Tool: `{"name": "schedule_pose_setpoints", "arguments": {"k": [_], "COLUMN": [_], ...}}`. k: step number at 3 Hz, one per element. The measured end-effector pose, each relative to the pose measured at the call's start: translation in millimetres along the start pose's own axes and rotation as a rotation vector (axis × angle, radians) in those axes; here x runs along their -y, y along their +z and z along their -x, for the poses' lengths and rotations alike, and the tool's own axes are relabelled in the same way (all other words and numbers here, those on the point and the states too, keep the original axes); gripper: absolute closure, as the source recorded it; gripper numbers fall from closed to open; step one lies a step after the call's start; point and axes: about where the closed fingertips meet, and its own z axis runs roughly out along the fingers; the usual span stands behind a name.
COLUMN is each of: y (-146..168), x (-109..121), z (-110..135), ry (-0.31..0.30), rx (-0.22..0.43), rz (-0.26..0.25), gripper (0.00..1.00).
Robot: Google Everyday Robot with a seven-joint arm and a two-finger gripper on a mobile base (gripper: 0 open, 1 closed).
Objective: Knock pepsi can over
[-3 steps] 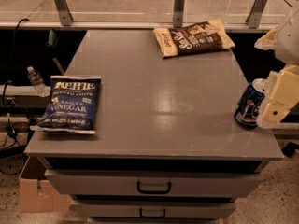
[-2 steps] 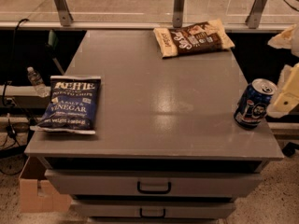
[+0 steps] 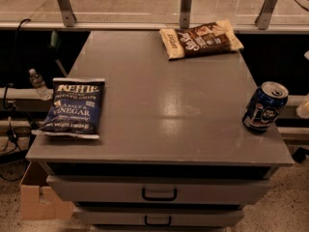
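The pepsi can (image 3: 264, 108) is dark blue with a round logo and a silver top. It stands on its base at the right edge of the grey cabinet top (image 3: 169, 100), its top leaning slightly to the right. Only a cream sliver of my gripper (image 3: 304, 108) shows at the right edge of the camera view, just right of the can and apart from it. The rest of the gripper is out of view.
A blue Kettle chip bag (image 3: 71, 108) lies flat at the left front, overhanging the edge. A brown chip bag (image 3: 200, 38) lies at the back. Drawers (image 3: 159, 191) are below the top. A cardboard box (image 3: 36, 197) and a water bottle (image 3: 37, 83) are to the left.
My gripper has drawn back to the right, from in front of the can to almost out of the view. The can still stands in the same place.
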Motion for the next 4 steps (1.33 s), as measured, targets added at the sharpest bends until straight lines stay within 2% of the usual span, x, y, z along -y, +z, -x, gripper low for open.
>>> {"name": "schedule_pose_setpoints", "arguments": {"k": [1, 2, 3, 4], "y": [18, 33, 61, 76], "x": [-5, -21, -43, -47], "z": [-25, -36, -19, 3], "ry": [0.064, 0.097, 0.068, 0.023], "rx": [0.054, 0.110, 0.250, 0.350], "rz": [0.067, 0.136, 0.218, 0.257], "gripper": [0.00, 0.00, 0.00, 0.00]}}
